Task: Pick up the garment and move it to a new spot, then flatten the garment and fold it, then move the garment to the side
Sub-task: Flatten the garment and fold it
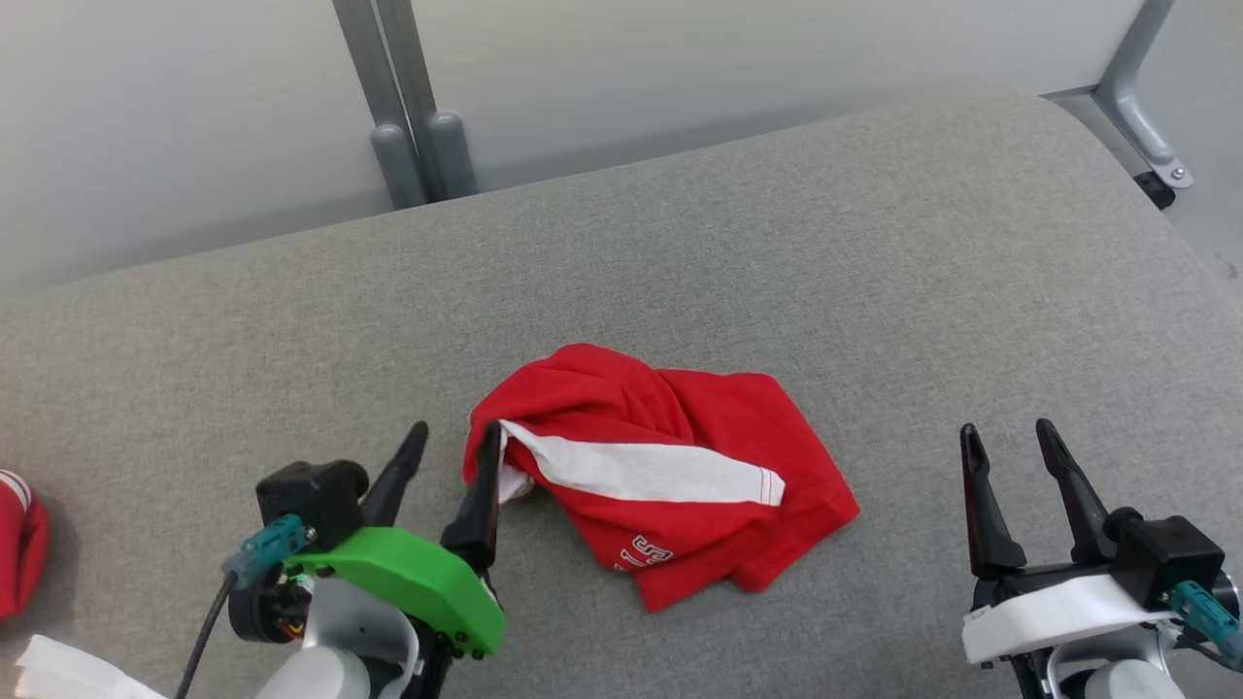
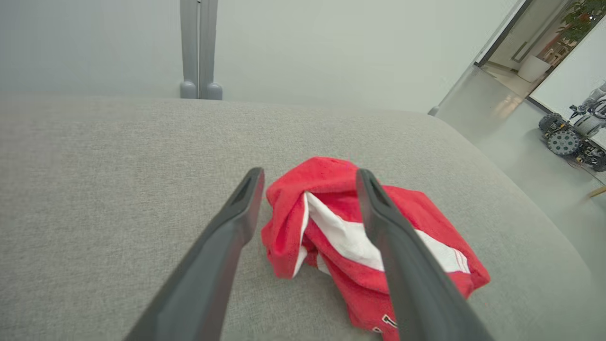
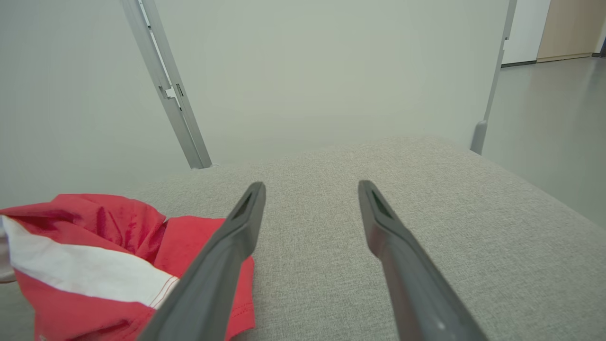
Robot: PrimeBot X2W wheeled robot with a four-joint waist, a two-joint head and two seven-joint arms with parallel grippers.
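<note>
1. Spread wide and empty — left gripper point(image 1: 456, 432), one finger just at the left edge of the garment point(image 1: 719, 417).
2. Also spread wide and empty: right gripper point(image 1: 1007, 432), well apart from the garment.
3. Crumpled, red with a white stripe — lying on the grey cushion point(image 1: 777, 243) between both grippers.

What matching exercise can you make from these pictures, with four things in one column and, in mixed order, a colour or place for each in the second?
Column one:
1. garment
2. left hand
3. right hand
4. cushion

Column two:
A. open, white mount, apart from the garment
B. grey, under everything
C. red with a white stripe, crumpled
D. open, green mount, at the garment's edge

Pairs: 1-C, 2-D, 3-A, 4-B
</note>
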